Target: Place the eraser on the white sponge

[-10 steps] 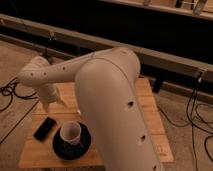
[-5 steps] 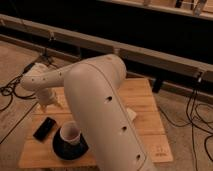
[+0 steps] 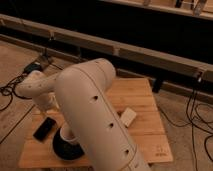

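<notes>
Where eraser point(image 3: 45, 128) lies near table point(image 3: 142, 97) edge, gripper point(image 3: 51, 111) hangs close, white sponge point(image 3: 128, 117) apart.

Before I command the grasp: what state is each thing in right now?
gripper: open, empty, over the table's left side.
eraser: flat on the table, not held.
white sponge: on the table, nothing on it.
cup: upright on the dark plate.

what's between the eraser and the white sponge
In the camera view the robot's arm covers most of the stretch from eraser to white sponge; a cup on a dark saucer shows beside the eraser. The claw hangs behind the eraser.
</notes>
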`<state>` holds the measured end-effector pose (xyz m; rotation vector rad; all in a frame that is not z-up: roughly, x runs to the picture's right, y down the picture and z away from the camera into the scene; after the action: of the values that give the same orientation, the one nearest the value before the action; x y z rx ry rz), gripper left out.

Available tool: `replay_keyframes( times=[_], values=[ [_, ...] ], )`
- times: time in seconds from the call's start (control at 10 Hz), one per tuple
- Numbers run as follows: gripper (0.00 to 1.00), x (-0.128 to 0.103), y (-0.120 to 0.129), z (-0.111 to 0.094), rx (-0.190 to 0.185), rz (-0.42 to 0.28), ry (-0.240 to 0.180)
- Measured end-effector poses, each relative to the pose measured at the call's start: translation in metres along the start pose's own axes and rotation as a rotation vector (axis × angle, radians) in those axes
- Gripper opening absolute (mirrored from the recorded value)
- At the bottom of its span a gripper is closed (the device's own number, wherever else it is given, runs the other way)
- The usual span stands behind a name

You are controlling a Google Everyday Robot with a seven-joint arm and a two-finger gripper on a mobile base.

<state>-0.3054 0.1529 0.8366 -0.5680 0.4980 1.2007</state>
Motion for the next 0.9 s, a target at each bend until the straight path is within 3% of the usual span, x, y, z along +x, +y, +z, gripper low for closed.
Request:
replay_keyframes(
  times=[0.2,0.6,0.9],
  values=[
    [0.65,0.001,0.007,0.003,-0.002,-0.016,0.006],
    [0.65,0.000,0.018,0.003,-0.063,0.014,-0.010],
    [0.65,-0.001,0.021,0.008,-0.067,0.023,-0.017]
  ],
)
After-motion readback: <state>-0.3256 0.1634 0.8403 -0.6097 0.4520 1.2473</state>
